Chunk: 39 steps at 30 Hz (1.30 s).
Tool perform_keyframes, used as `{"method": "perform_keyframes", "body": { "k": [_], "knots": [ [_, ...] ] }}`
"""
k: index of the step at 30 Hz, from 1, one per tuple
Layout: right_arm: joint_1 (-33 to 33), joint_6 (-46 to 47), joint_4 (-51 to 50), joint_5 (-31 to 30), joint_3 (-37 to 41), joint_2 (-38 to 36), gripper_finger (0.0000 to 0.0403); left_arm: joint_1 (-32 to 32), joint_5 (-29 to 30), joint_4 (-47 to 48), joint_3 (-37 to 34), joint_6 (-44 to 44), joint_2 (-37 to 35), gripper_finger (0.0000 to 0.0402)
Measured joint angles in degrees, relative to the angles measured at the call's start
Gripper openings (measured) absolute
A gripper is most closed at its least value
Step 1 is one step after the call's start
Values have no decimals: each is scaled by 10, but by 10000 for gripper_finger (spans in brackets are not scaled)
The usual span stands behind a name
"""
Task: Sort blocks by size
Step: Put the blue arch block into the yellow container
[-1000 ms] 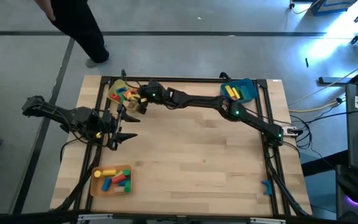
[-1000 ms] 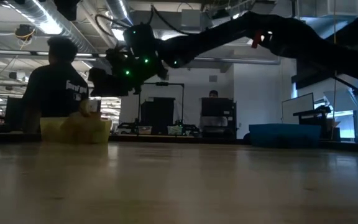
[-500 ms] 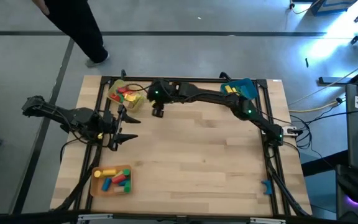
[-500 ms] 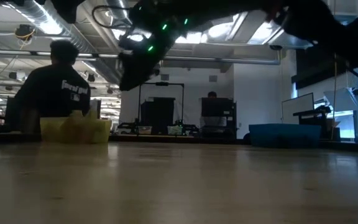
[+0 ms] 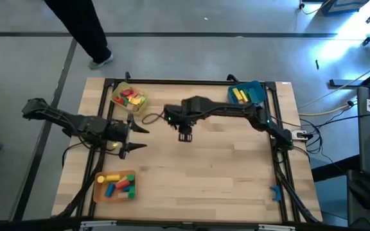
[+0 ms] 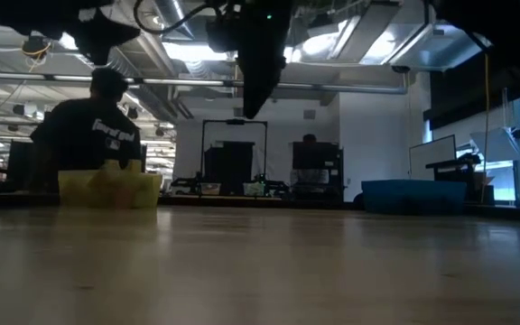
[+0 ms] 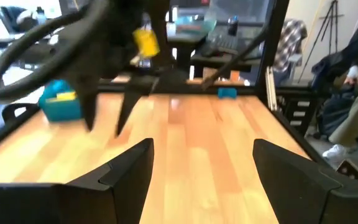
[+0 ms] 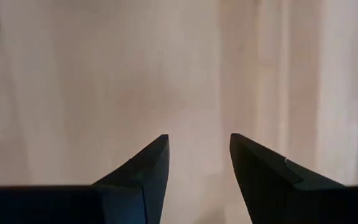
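Presently at work: right gripper (image 5: pixel 185 136), hanging over the middle of the table (image 5: pixel 211 173), well apart from every tray
Right pincer: jaws stood part-way apart; the right wrist view showed only bare wood between the tips, no block seen there
Left gripper (image 5: pixel 135 137): was coming down and turning at the table's left side, jaws spread wide, nothing between them
Blocks, unsorted lot: red, yellow and green blocks (image 5: pixel 128 98) lay heaped in the yellow tray (image 5: pixel 117 89) at the far left corner
Blocks, other lots: yellow pieces in the blue tray (image 5: pixel 257 97) at the far right; mixed colours in the orange tray (image 5: pixel 99 191) at the near left
Handling, judged: blocks looked small, rigid and light; smooth painted faces could slip under a shallow pinch; breakage unlikely
Where to grip, judged: across two flat parallel faces of a bar or cube; a cylinder across its round body, or it may roll or squirt out
Risk, judged: pieces in the heap touched one another, so a descending jaw could nudge a neighbour or lift two together
Task progress, judged: partly done, yellow tray not yet cleared
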<state>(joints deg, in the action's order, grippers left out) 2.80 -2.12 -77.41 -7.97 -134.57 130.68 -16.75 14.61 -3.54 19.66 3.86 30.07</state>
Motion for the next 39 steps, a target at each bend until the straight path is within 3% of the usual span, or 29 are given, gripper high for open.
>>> {"method": "perform_keyframes", "body": {
  "k": [6,11,16,21,31,39],
  "knots": [
    [-49,64,-57,-6,24,-4,172,0,2,-5,-15,30,44,260],
    [-99,157,-129,-78,59,-5,172,-1,2,-10,-16,77,86,260],
    [-150,232,-116,-72,144,-45,172,0,3,-23,-16,74,131,260],
    [-189,352,-114,-72,276,-121,172,0,11,-78,-16,31,161,260],
    [-309,582,-54,5,534,-296,172,8,13,-110,-15,-13,166,260],
    [-414,613,-37,132,608,-308,172,22,13,-139,-15,-45,166,260]
  ]
}}
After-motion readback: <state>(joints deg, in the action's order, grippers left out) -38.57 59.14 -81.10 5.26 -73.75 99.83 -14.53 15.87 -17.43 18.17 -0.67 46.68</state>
